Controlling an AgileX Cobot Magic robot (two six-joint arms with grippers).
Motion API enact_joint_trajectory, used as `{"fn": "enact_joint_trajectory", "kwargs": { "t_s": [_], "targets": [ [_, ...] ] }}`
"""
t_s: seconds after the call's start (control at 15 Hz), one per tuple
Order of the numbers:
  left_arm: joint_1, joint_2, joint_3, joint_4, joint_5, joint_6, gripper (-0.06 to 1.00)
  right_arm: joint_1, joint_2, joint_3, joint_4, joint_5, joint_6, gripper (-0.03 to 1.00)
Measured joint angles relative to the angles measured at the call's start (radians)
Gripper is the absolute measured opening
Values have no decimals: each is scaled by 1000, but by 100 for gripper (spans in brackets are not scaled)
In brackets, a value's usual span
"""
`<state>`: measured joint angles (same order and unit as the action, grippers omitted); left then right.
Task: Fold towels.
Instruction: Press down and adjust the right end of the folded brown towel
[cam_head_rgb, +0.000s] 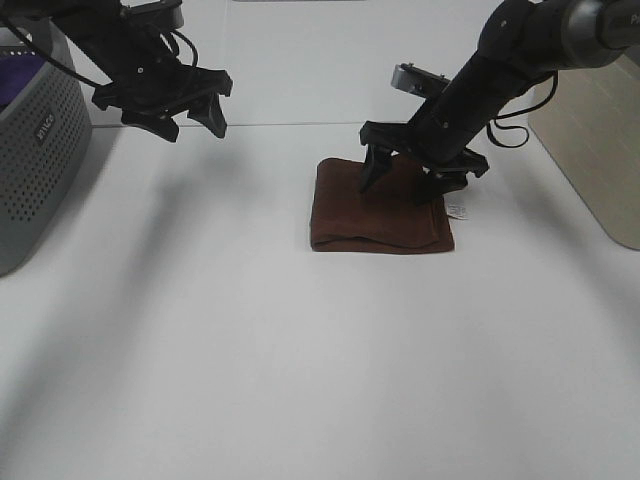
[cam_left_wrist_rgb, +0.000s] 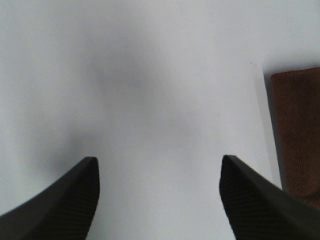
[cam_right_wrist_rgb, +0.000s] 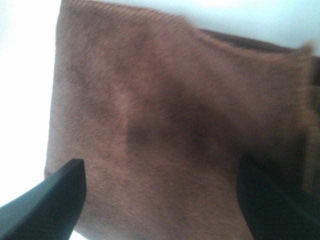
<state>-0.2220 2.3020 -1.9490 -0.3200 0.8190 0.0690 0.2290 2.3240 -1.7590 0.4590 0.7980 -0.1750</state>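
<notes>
The right gripper (cam_head_rgb: 408, 180) covers the far edge of the towel (cam_head_rgb: 380, 215), so I can't tell whether it touches. The small white label (cam_head_rgb: 459, 211) is too tiny to read. At the desk's left edge, the grey basket (cam_head_rgb: 40, 150) is cut off, and something purple (cam_head_rgb: 18, 78) inside barely shows, perhaps cloth.

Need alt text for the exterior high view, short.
A folded reddish-brown soft cloth towel lies on a white table, the right claw open just above it. The left claw hangs open near a grey perforated basket.
</notes>
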Motion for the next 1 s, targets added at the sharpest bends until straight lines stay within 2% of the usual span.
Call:
{"fn": "enact_joint_trajectory", "kwargs": {
  "t_s": [0.2, 0.53, 0.6, 0.73, 1.0],
  "targets": [
    [0, 0, 0, 3, 0, 0, 65, 40, 6, 0, 6, 1, -8, 78],
    [0, -14, 0, 61, 38, 0, 65, 40, -110, 0, -75, 50, 35, 78],
    [0, -41, 0, 105, 78, 0, 65, 40, -159, -3, -155, 97, 77, 78],
    [0, -117, 0, 139, 147, 0, 65, 40, -228, -3, -267, 191, 139, 78],
    [0, -313, 0, 147, 328, -13, 65, 40, -353, -3, -353, 392, 197, 78]
  ]
}}
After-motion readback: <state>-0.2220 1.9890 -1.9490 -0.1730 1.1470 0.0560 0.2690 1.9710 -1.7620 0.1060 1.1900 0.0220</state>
